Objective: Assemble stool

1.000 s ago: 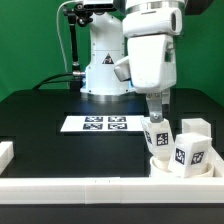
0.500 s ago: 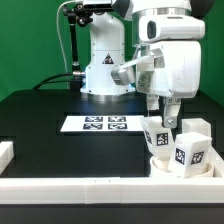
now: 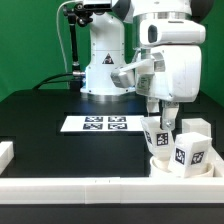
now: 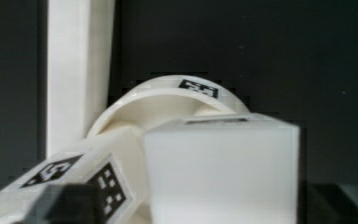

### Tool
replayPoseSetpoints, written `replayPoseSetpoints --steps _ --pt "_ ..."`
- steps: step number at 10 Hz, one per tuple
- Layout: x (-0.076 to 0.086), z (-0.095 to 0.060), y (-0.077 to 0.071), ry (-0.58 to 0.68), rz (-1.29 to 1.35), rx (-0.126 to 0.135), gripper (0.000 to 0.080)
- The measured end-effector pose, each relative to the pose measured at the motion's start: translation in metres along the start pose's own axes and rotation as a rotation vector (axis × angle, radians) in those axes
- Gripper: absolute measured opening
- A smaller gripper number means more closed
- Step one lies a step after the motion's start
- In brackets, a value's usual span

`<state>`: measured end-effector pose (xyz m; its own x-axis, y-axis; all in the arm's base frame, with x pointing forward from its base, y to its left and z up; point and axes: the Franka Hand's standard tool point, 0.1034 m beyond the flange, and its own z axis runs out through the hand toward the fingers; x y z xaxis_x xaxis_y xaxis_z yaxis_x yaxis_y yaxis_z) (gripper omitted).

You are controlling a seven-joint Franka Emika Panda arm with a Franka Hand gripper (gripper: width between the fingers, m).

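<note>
Since a second ago my wrist has swung round above the parts. By the counter's front edge the seat (image 3: 182, 166) carries tagged legs (image 3: 190, 150); my gripper (image 3: 163, 119) meets one leg (image 3: 155, 134), grip unclear. Farther back lies the marker board (image 3: 104, 124).

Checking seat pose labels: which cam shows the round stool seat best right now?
Neither is great, but the wrist view is better: the seat shows as a curved white rim with a tag, close up, partly behind a leg. In the exterior view, the seat is a sliver of rim under the legs.
</note>
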<state>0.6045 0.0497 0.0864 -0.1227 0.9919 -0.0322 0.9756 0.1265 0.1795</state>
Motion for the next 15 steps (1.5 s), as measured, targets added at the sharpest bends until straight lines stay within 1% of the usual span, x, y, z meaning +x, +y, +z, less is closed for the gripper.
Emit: replayPoseSetpoints --steps 1,2,4,6,9,11,13,15 --pt "-0.001 0.000 -0.001 -0.001 0.001 0.002 0.0387" --pt "-0.002 0.000 -0.001 -0.001 0.005 0.002 0.0341" --pt "-0.002 0.000 -0.001 0.000 0.084 0.002 0.0341" --pt "-0.002 0.001 -0.001 -0.001 0.228 0.004 0.0341" --pt "0.003 0.001 -0.002 0.006 0.597 -0.005 0.0341" --pt "0.007 0.001 -0.001 0.011 0.819 -0.006 0.0341" --pt "0.010 0.000 0.000 0.024 1.080 0.002 0.0341" --pt "0.011 0.000 0.001 0.040 1.288 0.009 0.0341"
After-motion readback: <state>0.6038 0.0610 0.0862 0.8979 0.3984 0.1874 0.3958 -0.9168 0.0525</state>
